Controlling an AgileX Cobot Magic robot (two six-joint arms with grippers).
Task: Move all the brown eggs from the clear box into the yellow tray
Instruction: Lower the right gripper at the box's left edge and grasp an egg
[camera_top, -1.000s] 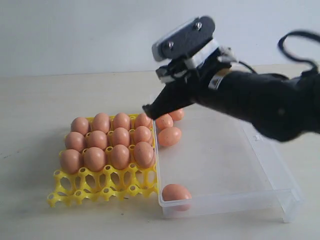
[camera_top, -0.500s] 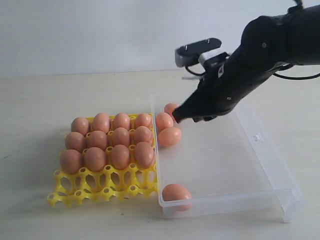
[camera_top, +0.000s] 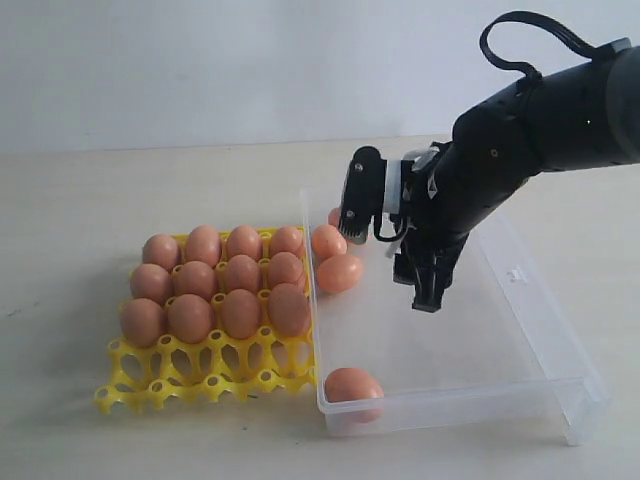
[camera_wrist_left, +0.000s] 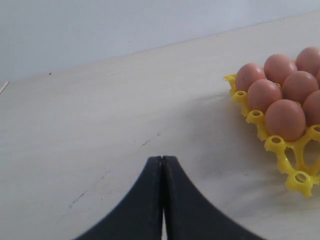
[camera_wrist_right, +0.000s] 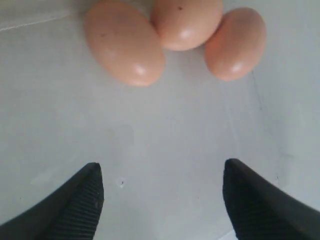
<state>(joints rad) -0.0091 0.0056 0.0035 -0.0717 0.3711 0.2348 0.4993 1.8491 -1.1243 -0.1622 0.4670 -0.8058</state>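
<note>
Left claw (camera_wrist_left: 162, 161) is pinched shut, its 2 black fingers pressed flat together over bare table (camera_wrist_left: 100, 125), near a corner of the tray (camera_wrist_left: 283, 162). Only its own wrist camera shows it.

At the left of the exterior view the tray sits flat on the table with 12 eggs (camera_top: 241, 272) in it, 1 to a cup. They fill the 3 rows farther from the camera, 4 to a row. The nearest row of 4 cups shows open yellow lattice.

Close against the tray's right edge stands the box (camera_top: 470, 350), longer than the tray, with its lip at the near right end. 4 eggs lie on its floor, all along the left wall. 3 are bunched together at the far corner, 1 of them partly hidden behind the arm's wrist. 1 lies alone (camera_top: 352, 385) in the near corner.

Right claw (camera_wrist_right: 162, 164) hangs over the middle of the box, pointing down, to the right of the 3 bunched eggs and apart from them. Its fingers (camera_wrist_right: 82, 205) are spread wide, with only box floor between them. In its wrist view the 3 eggs lie beyond the fingertips, none touched.
</note>
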